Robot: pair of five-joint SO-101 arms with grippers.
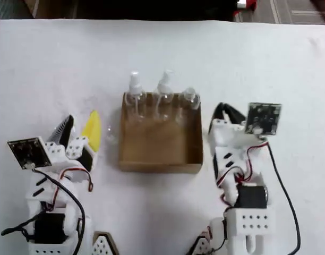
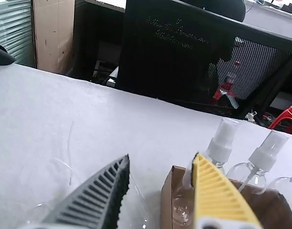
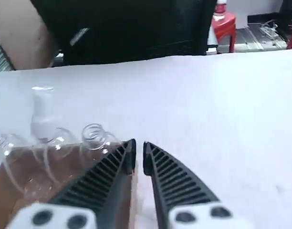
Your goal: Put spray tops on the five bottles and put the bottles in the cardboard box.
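At the middle of the counter (image 1: 162, 53) sits the open cardboard box (image 1: 160, 146). Three clear bottles stand in a row along its far wall. The first bottle (image 1: 135, 101) and the middle bottle (image 1: 163, 98) wear white spray tops, while the third bottle (image 1: 190, 100), nearest the right arm, has a bare threaded neck. The rest of the box floor is bare. Just left of the box, the left end effector (image 1: 82, 117) is spread wide and holds nothing. Just right of it, the right end effector (image 3: 139, 143) is all but pressed together, a thin gap showing, pinching nothing.
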